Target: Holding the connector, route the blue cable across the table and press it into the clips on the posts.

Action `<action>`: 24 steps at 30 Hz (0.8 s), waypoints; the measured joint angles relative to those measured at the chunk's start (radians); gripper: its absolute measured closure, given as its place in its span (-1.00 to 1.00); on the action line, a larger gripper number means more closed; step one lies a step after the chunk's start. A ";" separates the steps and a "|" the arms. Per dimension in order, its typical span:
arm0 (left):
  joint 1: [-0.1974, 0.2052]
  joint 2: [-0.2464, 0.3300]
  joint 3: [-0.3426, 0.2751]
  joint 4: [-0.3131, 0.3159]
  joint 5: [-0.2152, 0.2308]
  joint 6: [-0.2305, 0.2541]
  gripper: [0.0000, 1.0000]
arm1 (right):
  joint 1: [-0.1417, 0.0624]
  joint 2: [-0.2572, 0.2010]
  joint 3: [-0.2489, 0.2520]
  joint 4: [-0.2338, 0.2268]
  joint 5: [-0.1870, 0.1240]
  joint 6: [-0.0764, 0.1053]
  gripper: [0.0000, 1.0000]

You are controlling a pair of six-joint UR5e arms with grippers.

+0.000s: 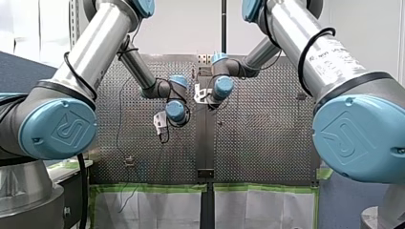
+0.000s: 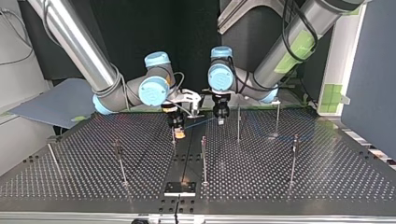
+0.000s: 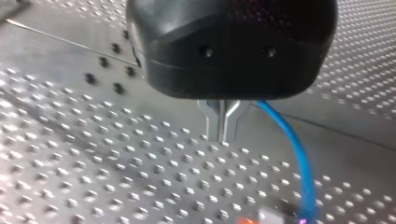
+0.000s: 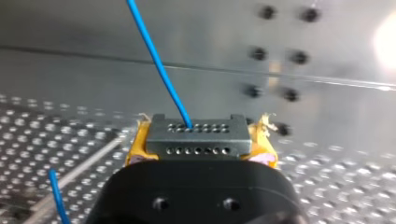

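1. Our right pincer (image 4: 200, 139) is clamped on the grey connector (image 4: 198, 145), with a yellow pad at either side.
2. The blue cable (image 4: 159, 65) leaves the connector and stretches above the tabletop (image 2: 289, 182) to our left pincer (image 3: 223, 125), which is closed on it.

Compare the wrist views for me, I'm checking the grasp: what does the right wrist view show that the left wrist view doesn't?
Only the right wrist view clearly shows the grey connector clamped between the yellow pads of my right gripper, with the blue cable leaving its face. Only the left wrist view shows my left gripper, metal jaws closed, the cable curving past beside them; whether they pinch it is unclear. Both show the blue cable and the perforated table.
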 joint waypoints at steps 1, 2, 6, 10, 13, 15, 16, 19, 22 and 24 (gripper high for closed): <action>-0.001 0.010 0.000 -0.006 -0.001 0.000 1.00 | 0.000 -0.008 0.000 0.000 0.000 0.001 1.00; -0.002 0.017 0.000 -0.011 -0.001 0.000 1.00 | 0.000 -0.018 0.000 0.001 0.000 0.004 1.00; -0.005 0.050 -0.003 -0.030 -0.003 0.001 1.00 | -0.001 -0.048 0.000 0.003 0.001 0.018 1.00; -0.009 0.085 -0.013 -0.039 -0.003 0.003 1.00 | -0.003 -0.076 0.004 0.011 0.002 0.033 1.00; -0.013 0.112 -0.017 -0.044 -0.003 0.004 1.00 | -0.003 -0.099 0.011 0.016 0.003 0.041 1.00; -0.015 0.126 -0.018 -0.047 -0.003 0.005 1.00 | -0.003 -0.114 0.015 0.017 0.003 0.046 1.00; -0.016 0.135 -0.018 -0.049 -0.003 0.006 1.00 | -0.003 -0.120 0.017 0.018 0.003 0.048 1.00; -0.018 0.157 -0.018 -0.056 -0.003 0.007 1.00 | -0.003 -0.141 0.019 0.026 0.003 0.054 1.00; -0.020 0.181 -0.018 -0.066 -0.004 0.010 1.00 | -0.003 -0.161 0.019 0.035 0.003 0.057 1.00; -0.021 0.197 -0.018 -0.070 -0.004 0.011 1.00 | -0.003 -0.177 0.019 0.040 0.003 0.060 1.00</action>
